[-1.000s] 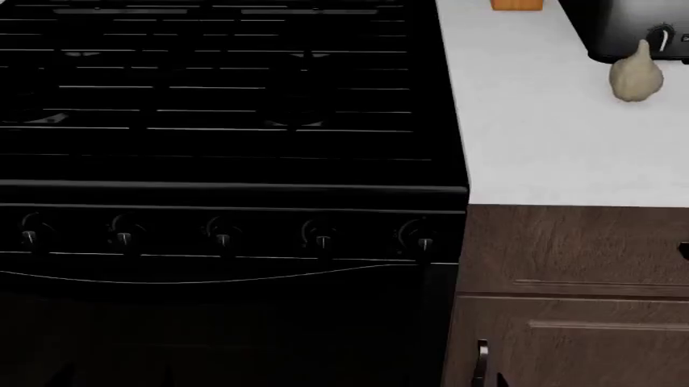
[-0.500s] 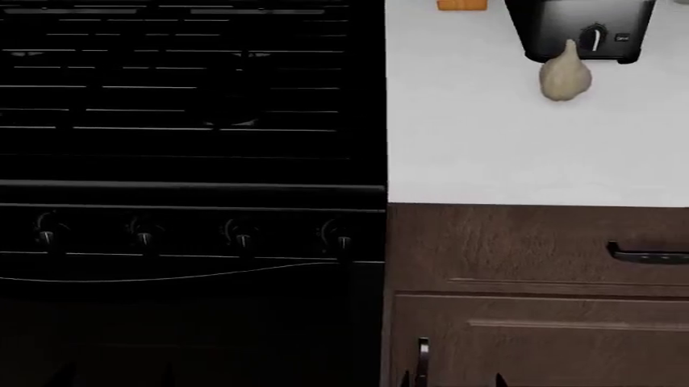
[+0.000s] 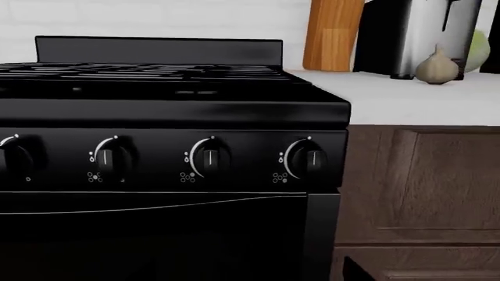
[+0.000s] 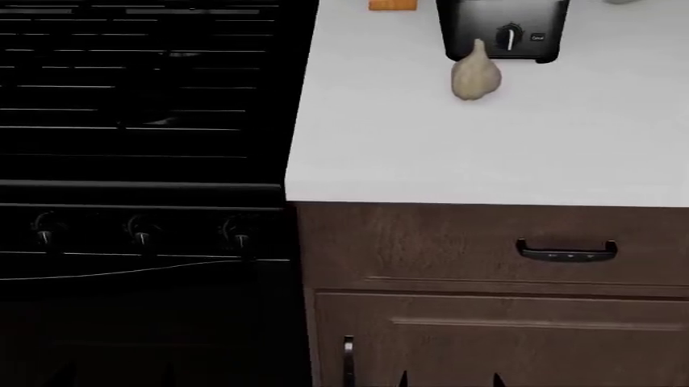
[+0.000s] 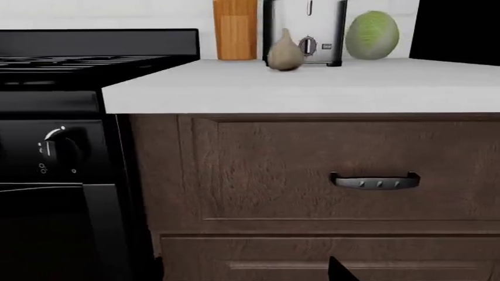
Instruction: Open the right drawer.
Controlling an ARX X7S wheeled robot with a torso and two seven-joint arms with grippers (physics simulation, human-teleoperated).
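Note:
The right drawer [image 4: 431,242] is shut under the white counter, with its dark bar handle [image 4: 566,251] on its front. In the right wrist view the drawer [image 5: 266,170] and handle [image 5: 375,181] face the camera. My right gripper [image 5: 248,274] is open and empty, back from the drawer and below and left of the handle; only its fingertips [image 5: 340,271] show. Its tips also show at the head view's bottom edge [image 4: 450,379]. My left gripper [image 3: 250,276] faces the stove front; one fingertip [image 3: 355,272] shows wide of centre, the other is lost in black. It sees only the drawer's left part [image 3: 437,175].
The black stove [image 4: 140,121] with knobs [image 4: 142,231] stands left of the drawer. The counter [image 4: 485,153] carries a garlic bulb [image 4: 475,74], a toaster [image 4: 502,28], a wooden board [image 5: 235,29] and a cabbage [image 5: 372,35]. A cabinet door [image 4: 517,347] with a vertical handle [image 4: 348,359] is below.
The head view has shifted right: the stove slid left and the drawer's handle came fully into view. The garlic and toaster moved left in the picture.

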